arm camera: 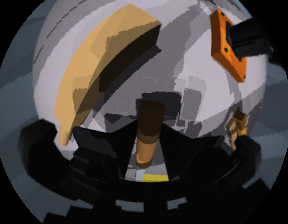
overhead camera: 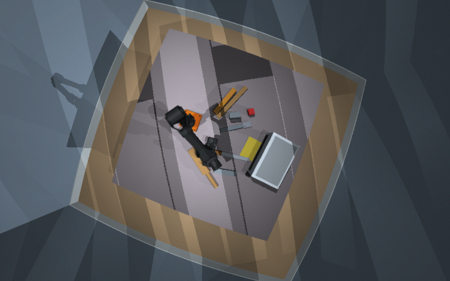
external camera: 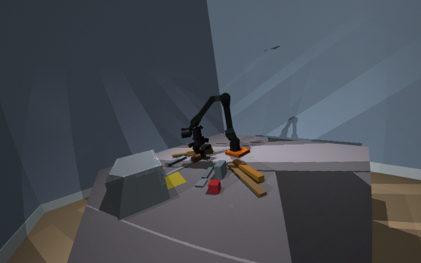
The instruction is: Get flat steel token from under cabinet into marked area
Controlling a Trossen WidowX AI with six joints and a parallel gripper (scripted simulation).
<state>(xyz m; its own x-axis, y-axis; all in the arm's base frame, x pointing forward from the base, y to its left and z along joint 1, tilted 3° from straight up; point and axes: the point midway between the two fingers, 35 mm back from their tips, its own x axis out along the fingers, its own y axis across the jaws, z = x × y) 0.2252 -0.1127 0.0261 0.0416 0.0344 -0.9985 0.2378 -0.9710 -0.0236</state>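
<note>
Your jaws [overhead camera: 218, 152] [external camera: 201, 154] are clamped on the brown handle [overhead camera: 218, 152] [external camera: 195, 158] [arm camera: 149, 131]. Token's out of sight, presumably under the cabinet [overhead camera: 274, 161] [external camera: 138, 186]. Blade [overhead camera: 235, 155] [external camera: 178, 169] looks thin: too high and it rides over the token; a skewed pull could leave it off the yellow area [overhead camera: 249, 146] [external camera: 175, 180] [arm camera: 156, 177].

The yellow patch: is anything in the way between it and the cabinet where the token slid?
Only the thin grey blade, reaching from the claw toward the cabinet. I can't see the token.

grey block [overhead camera: 234, 116] [external camera: 219, 169] beside red cube [overhead camera: 251, 111] [external camera: 214, 186]
</note>
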